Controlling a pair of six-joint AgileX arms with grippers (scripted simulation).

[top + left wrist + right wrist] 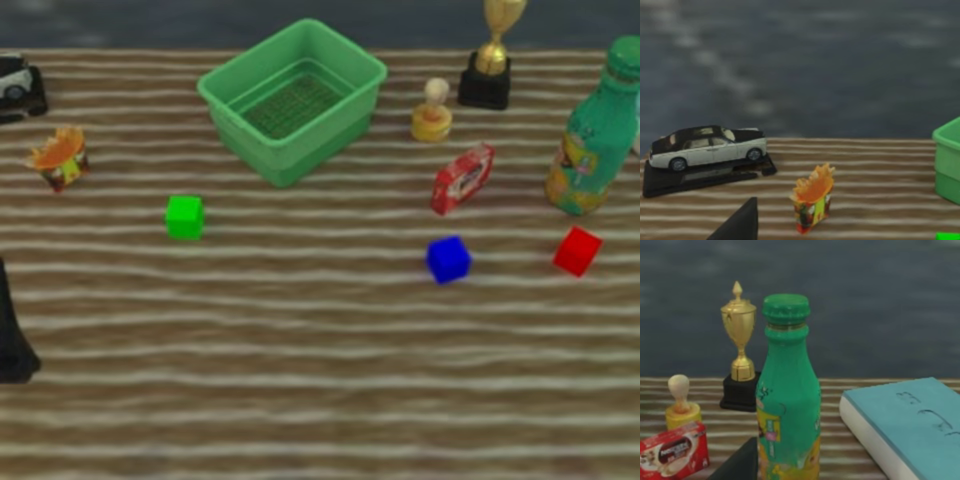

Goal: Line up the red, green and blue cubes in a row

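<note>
The three cubes lie apart on the striped table. The green cube (184, 216) is left of centre, and a sliver of this green cube (947, 236) shows in the left wrist view. The blue cube (448, 259) is right of centre, with the red cube (577, 250) farther right beside the bottle. My left arm (12, 345) is parked at the table's left edge, well away from the green cube. One dark finger (742, 222) of its gripper shows, with nothing beside it. My right arm is outside the top view; one finger (740, 462) shows, holding nothing.
A green slotted basket (293, 98) stands at the back centre. A toy car (15, 80) and a fries box (60, 158) sit back left. A trophy (490, 60), a wooden stamp (432, 112), a red packet (463, 178), a green bottle (595, 130) and a teal book (910, 425) crowd the back right.
</note>
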